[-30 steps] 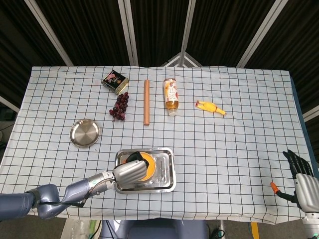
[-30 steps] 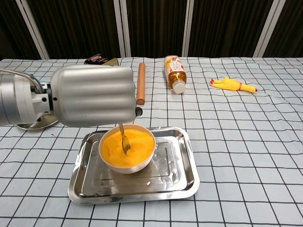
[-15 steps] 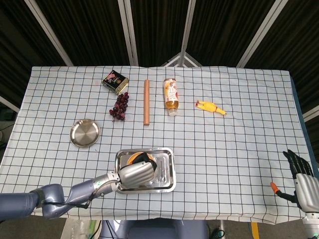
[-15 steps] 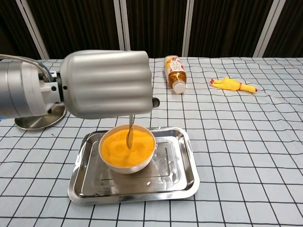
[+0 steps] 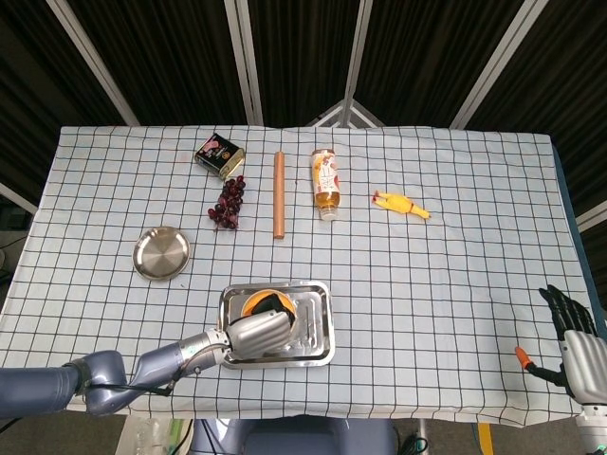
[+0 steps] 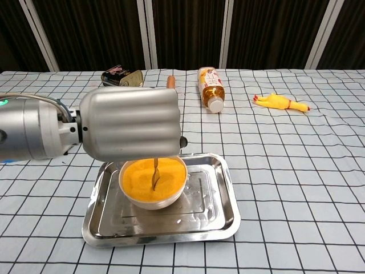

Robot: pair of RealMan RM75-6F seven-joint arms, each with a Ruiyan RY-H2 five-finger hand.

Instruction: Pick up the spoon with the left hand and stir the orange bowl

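An orange bowl (image 6: 153, 184) (image 5: 258, 302) sits at the left of a steel tray (image 6: 211, 220) (image 5: 321, 332) near the table's front edge. My left hand (image 6: 131, 123) (image 5: 254, 334) hovers just above the bowl, its silver back toward the chest camera. It grips a metal spoon (image 6: 154, 174), which hangs straight down with its tip in the orange filling. The hand hides the spoon's handle and, in the head view, much of the bowl. My right hand (image 5: 574, 339) rests off the table's right corner with its dark fingers apart, holding nothing.
Along the back lie a tin can (image 5: 219, 155), dark grapes (image 5: 228, 202), a wooden rod (image 5: 279, 193), a tea bottle (image 5: 325, 182) and a rubber chicken (image 5: 399, 204). A small steel plate (image 5: 160, 253) stands at the left. The orange tip (image 5: 527, 362) is my right hand's thumb.
My left hand has shifted slightly to the right. The spoon went from slanted to upright in the orange filling. The right hand has not moved.
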